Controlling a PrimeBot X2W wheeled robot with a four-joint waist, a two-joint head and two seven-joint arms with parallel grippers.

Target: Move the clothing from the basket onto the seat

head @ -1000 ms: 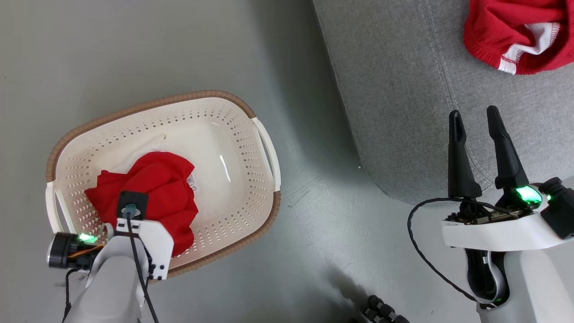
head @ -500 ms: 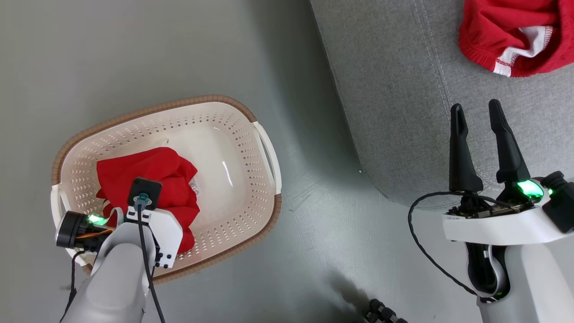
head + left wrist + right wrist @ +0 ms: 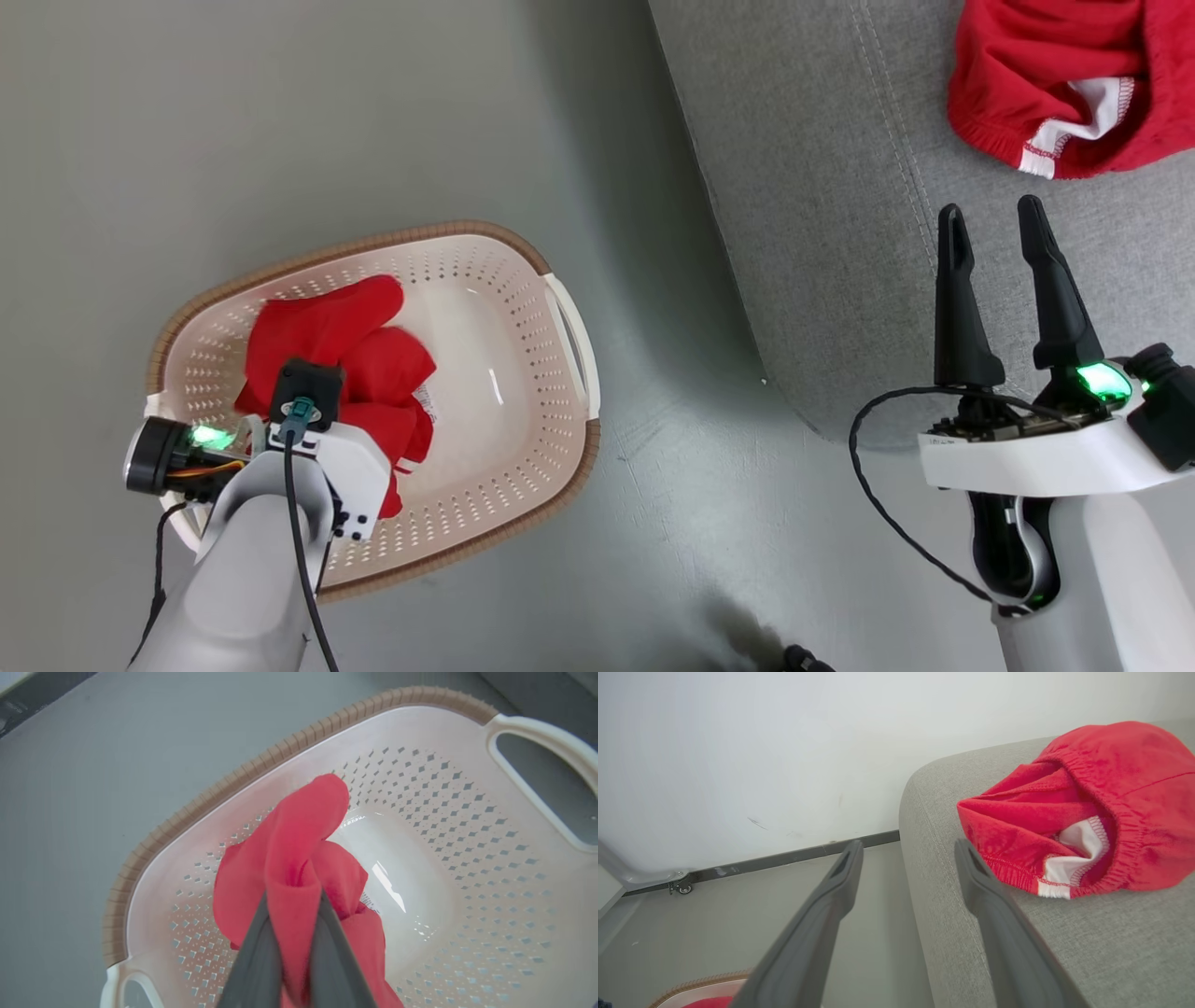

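A bright red garment (image 3: 336, 331) hangs bunched over the left half of the cream basket (image 3: 527, 392). My left gripper (image 3: 293, 896) is shut on a fold of this clothing (image 3: 299, 830), which rises between the fingers above the basket's perforated wall (image 3: 444, 812). In the head view the left wrist covers those fingers. A second red garment with white trim (image 3: 1055, 75) lies on the light grey seat (image 3: 840, 233). My right gripper (image 3: 988, 210) is open and holds nothing, over the seat's front edge. The right wrist view shows that gripper (image 3: 908, 844) beside this garment (image 3: 1087, 812) on the seat (image 3: 1064, 942).
Grey floor (image 3: 280, 121) surrounds the basket and separates it from the seat. A white wall (image 3: 784, 742) with a dark baseboard and a small caster (image 3: 684, 887) stands behind. A black object (image 3: 803, 659) pokes in at the bottom edge.
My left gripper has shut on the red garment and drawn it up into a bunch. The head view has shifted a little. The right gripper stays open in place.
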